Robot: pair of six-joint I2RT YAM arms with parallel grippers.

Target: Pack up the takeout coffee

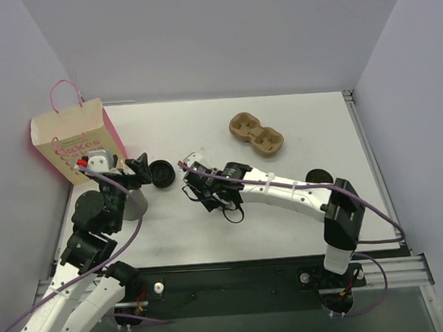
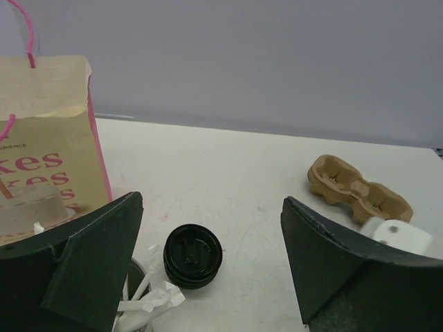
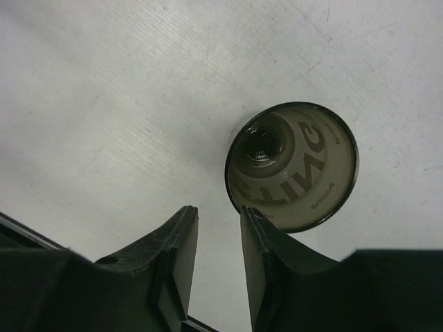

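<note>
A stack of black lids (image 1: 162, 173) stands on the table right of the paper bag (image 1: 73, 141). My left gripper (image 1: 141, 169) hovers just left of it, jaws wide open (image 2: 211, 200), holding nothing. The stack sits ahead of the jaws, nearer the left finger. My right gripper (image 1: 186, 176) is a short way right of the lids. Its fingers stand slightly apart (image 3: 218, 211) with only bare table between them.
A lidless cup with a dark rim and pale printed wall (image 3: 291, 166) stands by my right gripper's finger. A grey cup of white paper sticks (image 2: 142, 297) sits under the left arm (image 1: 137, 203). A brown cup carrier (image 1: 256, 134) lies at the back. A dark round thing (image 1: 318, 177) sits behind the right arm.
</note>
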